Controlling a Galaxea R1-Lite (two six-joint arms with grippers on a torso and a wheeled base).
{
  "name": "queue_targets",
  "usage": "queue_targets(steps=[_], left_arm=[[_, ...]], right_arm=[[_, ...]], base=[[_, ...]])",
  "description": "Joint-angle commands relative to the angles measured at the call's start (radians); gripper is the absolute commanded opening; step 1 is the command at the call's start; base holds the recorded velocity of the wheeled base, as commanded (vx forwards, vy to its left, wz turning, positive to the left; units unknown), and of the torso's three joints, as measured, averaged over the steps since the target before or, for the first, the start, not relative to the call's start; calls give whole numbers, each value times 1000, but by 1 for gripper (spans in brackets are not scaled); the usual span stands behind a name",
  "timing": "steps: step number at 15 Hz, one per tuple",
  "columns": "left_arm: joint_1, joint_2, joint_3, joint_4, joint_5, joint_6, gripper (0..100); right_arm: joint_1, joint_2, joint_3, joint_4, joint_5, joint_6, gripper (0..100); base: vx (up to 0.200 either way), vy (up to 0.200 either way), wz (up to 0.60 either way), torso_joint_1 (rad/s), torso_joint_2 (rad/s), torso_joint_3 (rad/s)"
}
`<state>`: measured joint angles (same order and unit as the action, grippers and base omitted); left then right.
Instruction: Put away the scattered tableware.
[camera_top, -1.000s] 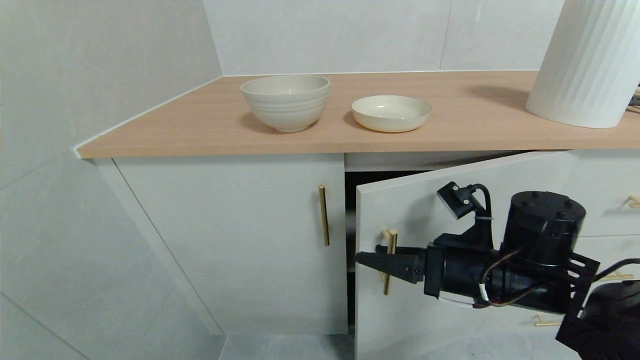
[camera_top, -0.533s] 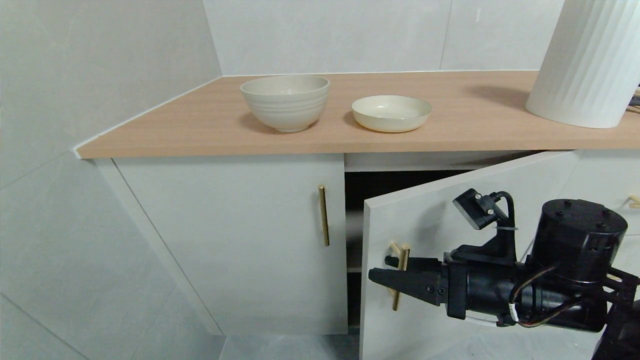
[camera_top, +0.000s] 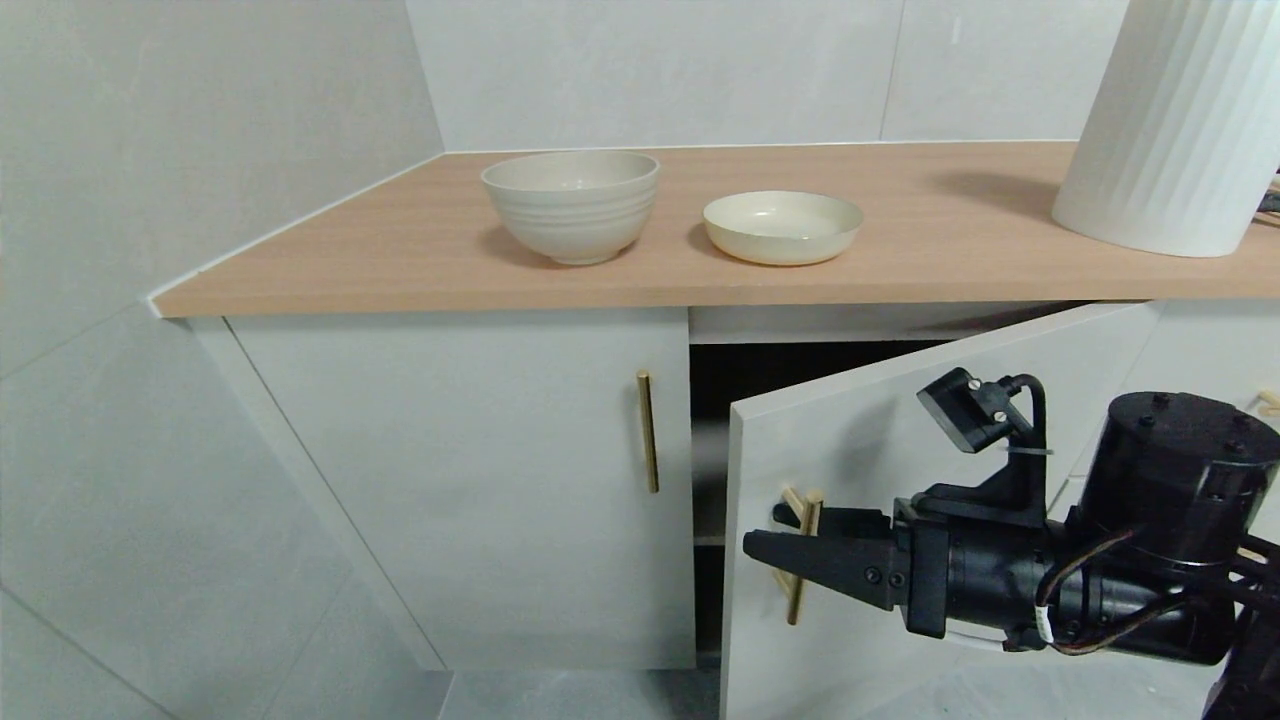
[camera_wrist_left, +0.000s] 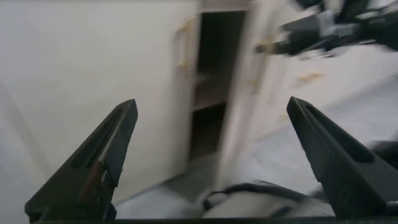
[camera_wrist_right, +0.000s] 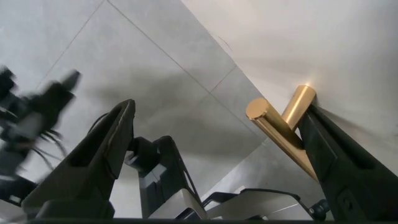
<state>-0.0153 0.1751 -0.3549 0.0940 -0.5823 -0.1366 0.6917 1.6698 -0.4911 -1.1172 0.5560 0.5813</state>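
- Two pieces of tableware stand upright on the wooden counter (camera_top: 400, 262), toward its left end, mouths up.
- The deep ribbed bowl (camera_top: 570, 203) is on the left. The shallow cream dish (camera_top: 782, 226) is just to its right, near it but apart. The inner walls and floors of both show bare.
- A tall white ribbed vessel (camera_top: 1180, 120) stands far right on the counter, well apart from them. Its top is cut off, so I cannot tell what it holds.
- Below the counter, the left cabinet door (camera_top: 470, 480) is closed and its brass bar handle (camera_top: 648, 430) runs vertically.
- The right cabinet door (camera_top: 860, 420) is ajar, its free edge swung out toward the near side, with a dark gap beside it.
- The right gripper (camera_top: 762, 530) lies roughly level and points left. Its fingers are spread to either side of the right door's brass handle (camera_top: 800, 555), whose long axis runs up and down.
- The right wrist view adds detail: the bar rests against one finger (camera_wrist_right: 342, 168) and the other finger stands well clear, so the handle is hooked, not clamped.
- The left gripper (camera_wrist_left: 211, 155) is spread wide and holds nothing.
- The left wrist view looks into the gap and shows a shelf (camera_wrist_left: 208, 93) inside the cabinet. I cannot make out what lies on it.
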Motion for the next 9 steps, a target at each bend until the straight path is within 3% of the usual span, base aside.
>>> queue_targets(steps=[1, 2, 3, 5, 9], left_arm=[[-5, 389, -208, -25, -125, -5, 100], [-12, 518, -263, -57, -136, -3, 100], [-83, 698, -315, -128, -146, -5, 100], [-179, 885, -317, -241, -145, -6, 100], [-276, 1158, -256, -473, -136, -14, 100]], right_arm=[[0, 1, 0, 0, -1, -1, 100], [0, 1, 2, 0, -1, -1, 100], [0, 4, 2, 0, -1, -9, 100], [0, 13, 5, 0, -1, -12, 100], [0, 27, 9, 0, -2, -28, 100]], base=[[0, 0, 0, 0, 0, 0], [0, 0, 0, 0, 0, 0], [0, 0, 0, 0, 0, 0], [0, 0, 0, 0, 0, 0], [0, 0, 0, 0, 0, 0]])
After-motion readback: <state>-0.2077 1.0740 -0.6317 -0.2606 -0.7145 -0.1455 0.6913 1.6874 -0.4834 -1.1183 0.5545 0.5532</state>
